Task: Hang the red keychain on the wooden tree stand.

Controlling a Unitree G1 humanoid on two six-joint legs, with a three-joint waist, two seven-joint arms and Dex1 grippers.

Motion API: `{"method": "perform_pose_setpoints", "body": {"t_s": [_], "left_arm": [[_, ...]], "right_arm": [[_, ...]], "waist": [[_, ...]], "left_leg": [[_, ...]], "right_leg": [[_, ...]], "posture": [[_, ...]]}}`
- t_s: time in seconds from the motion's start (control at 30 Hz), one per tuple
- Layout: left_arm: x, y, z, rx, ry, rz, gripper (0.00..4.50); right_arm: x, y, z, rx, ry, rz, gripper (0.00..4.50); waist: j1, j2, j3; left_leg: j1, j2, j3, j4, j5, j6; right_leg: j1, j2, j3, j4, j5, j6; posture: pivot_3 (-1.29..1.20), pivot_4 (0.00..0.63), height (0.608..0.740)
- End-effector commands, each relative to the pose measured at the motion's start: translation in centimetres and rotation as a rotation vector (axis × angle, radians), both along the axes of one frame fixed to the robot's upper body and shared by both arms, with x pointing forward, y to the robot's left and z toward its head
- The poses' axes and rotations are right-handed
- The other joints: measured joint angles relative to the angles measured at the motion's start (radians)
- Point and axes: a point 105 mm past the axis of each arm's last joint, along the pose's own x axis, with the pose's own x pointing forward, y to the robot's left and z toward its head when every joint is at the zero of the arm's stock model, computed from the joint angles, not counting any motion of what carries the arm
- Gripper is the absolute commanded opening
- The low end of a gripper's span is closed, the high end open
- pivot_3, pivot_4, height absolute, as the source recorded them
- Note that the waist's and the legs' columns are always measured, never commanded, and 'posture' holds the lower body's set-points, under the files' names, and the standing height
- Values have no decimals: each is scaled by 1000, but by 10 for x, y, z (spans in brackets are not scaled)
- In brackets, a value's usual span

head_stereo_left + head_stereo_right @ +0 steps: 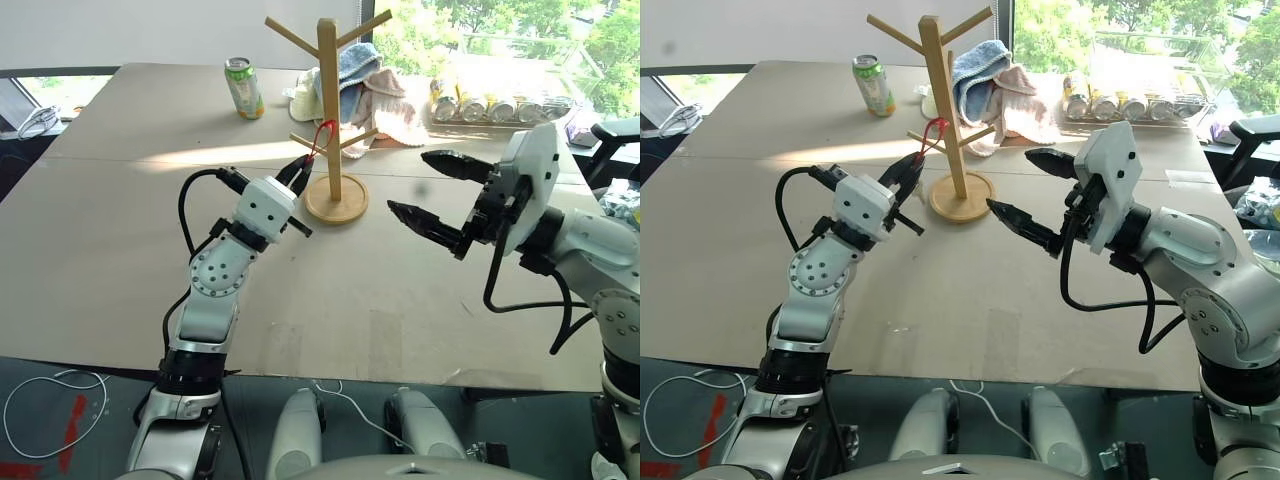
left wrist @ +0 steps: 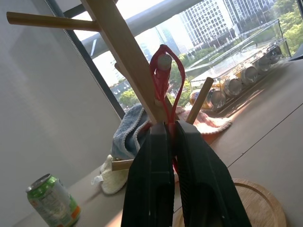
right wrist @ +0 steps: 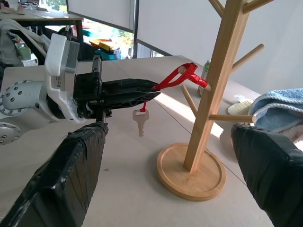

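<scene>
1. The red keychain (image 3: 180, 77) is pinched in the left gripper (image 1: 297, 174), whose jaws are clamped tight on the strap, nothing else in them.
2. The strap loop is held up right at the tip of a lower peg of the wooden tree stand (image 1: 331, 110); from the right wrist view the loop looks like it's around the peg tip, though whether it's fully over can't be told.
3. The little silver key (image 3: 140, 118) is seen dangling free below the left jaws, above the counter (image 1: 120, 230).
4. The right gripper (image 1: 430, 190) is held off to the right of the stand with its jaws spread wide, nothing gripped, well apart from the keychain.
5. The stand is set upright on its round base (image 1: 337, 198) near the middle of the counter.
6. A green drink can (image 1: 244, 87) is parked behind and to the left of the stand; a heap of towels (image 1: 375, 95), blue and pink, is piled right behind it.
7. A clear tray of cans (image 1: 495, 108) is lined up along the far right edge by the window.
</scene>
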Motion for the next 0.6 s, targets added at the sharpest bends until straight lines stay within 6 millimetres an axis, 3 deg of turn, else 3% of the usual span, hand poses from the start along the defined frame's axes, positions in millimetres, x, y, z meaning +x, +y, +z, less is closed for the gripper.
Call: {"method": "perform_pose_setpoints", "body": {"t_s": [0.03, 0.3, 0.43, 0.6], "left_arm": [[0, -3, 9, 12, -43, -5, 42], [8, -2, 6, 30, -27, 34, 42], [6, -3, 7, 18, -21, 17, 1382], [1, 7, 12, -7, -16, 39, 3826]], "right_arm": [[-7, -1, 15, 8, -65, 2, 4500], [-7, -1, 14, 1, -64, 5, 4500], [-5, 0, 12, -1, -58, 8, 4500], [-1, -1, 6, -3, -37, 13, 4500]], "waist": [[0, 0, 0], [1, 0, 0], [1, 0, 0], [0, 0, 0]], "left_leg": [[0, 0, 0, 0, 0, 0], [0, 0, 0, 0, 0, 0], [0, 0, 0, 0, 0, 0], [0, 0, 0, 0, 0, 0]], "right_leg": [[0, 0, 0, 0, 0, 0], [0, 0, 0, 0, 0, 0], [0, 0, 0, 0, 0, 0], [0, 0, 0, 0, 0, 0]], "posture": [[0, 150, 733], [0, 150, 733], [0, 150, 733], [0, 150, 733]]}}
